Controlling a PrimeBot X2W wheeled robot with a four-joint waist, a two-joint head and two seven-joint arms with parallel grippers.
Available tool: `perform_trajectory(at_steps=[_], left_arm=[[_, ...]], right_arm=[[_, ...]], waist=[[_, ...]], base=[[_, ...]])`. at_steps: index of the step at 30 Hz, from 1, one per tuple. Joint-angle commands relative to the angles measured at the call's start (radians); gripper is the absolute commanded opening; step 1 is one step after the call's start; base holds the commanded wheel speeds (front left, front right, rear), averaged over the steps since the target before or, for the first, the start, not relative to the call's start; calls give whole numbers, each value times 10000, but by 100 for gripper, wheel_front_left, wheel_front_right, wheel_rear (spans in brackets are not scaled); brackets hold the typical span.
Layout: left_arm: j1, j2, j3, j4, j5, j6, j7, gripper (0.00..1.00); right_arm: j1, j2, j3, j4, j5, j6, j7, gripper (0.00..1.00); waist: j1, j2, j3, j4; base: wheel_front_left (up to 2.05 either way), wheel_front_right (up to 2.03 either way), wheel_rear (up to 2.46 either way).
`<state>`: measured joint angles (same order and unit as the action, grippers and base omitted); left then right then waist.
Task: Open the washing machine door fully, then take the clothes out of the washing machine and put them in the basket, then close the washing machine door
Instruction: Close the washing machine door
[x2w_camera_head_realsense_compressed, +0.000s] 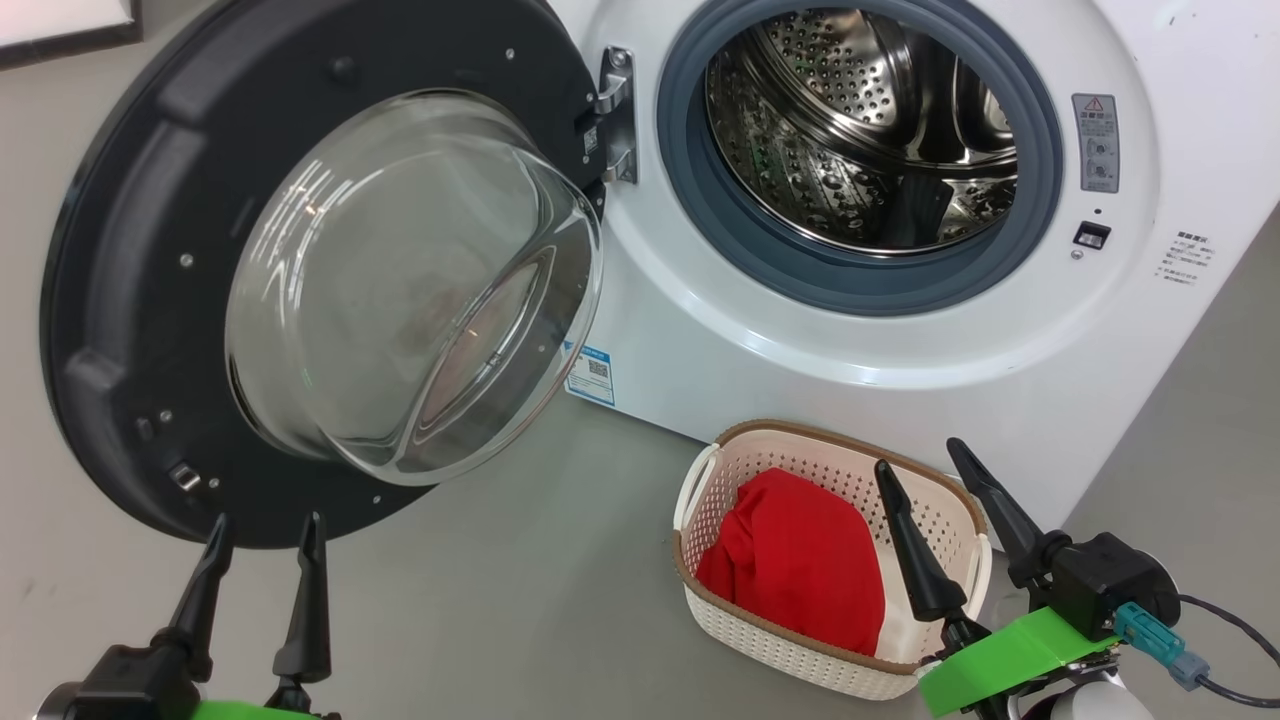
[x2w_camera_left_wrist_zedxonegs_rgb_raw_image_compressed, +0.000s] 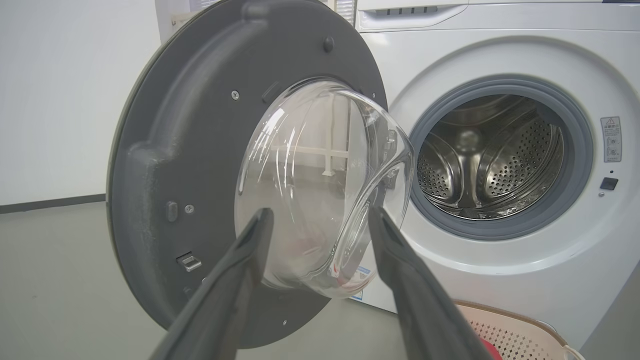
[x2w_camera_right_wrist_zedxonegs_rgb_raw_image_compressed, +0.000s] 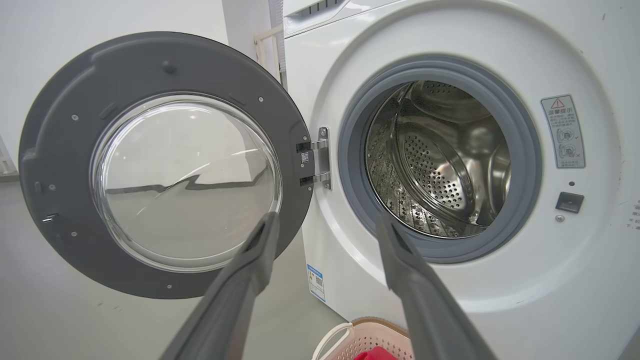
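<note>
The washing machine stands with its door swung wide to the left, glass bowl bulging outward. Its steel drum looks bare of fabric. Red clothes lie in the cream basket on the floor below the machine front. My left gripper is open, just below the door's lower rim, nothing between its fingers. My right gripper is open over the basket's right side, holding nothing.
Grey floor spreads between the door and the basket. A white wall with a dark skirting stands left of the machine. A blue label sticker sits low on the machine front, a warning label to the right of the opening.
</note>
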<state>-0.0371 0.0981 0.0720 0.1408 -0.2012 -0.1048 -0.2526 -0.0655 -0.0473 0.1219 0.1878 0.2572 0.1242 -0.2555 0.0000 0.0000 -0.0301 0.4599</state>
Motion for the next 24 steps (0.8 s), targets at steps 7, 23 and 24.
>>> perform_trajectory(at_steps=[7,23,24], left_arm=[[-205,251,301,-133,223,296,-84,100],[-553,515,374,-56,351,645,-87,0],[-665,550,460,-128,343,712,-88,0]], right_arm=[[-365,-29,262,-211,173,65,-63,100],[-364,-29,251,-110,109,65,-63,100],[-360,-29,246,-108,99,65,-63,100]], waist=[[0,0,-90,81],[0,0,-83,-14],[0,0,-74,-22]], base=[[0,0,0],[0,0,0],[0,0,0]])
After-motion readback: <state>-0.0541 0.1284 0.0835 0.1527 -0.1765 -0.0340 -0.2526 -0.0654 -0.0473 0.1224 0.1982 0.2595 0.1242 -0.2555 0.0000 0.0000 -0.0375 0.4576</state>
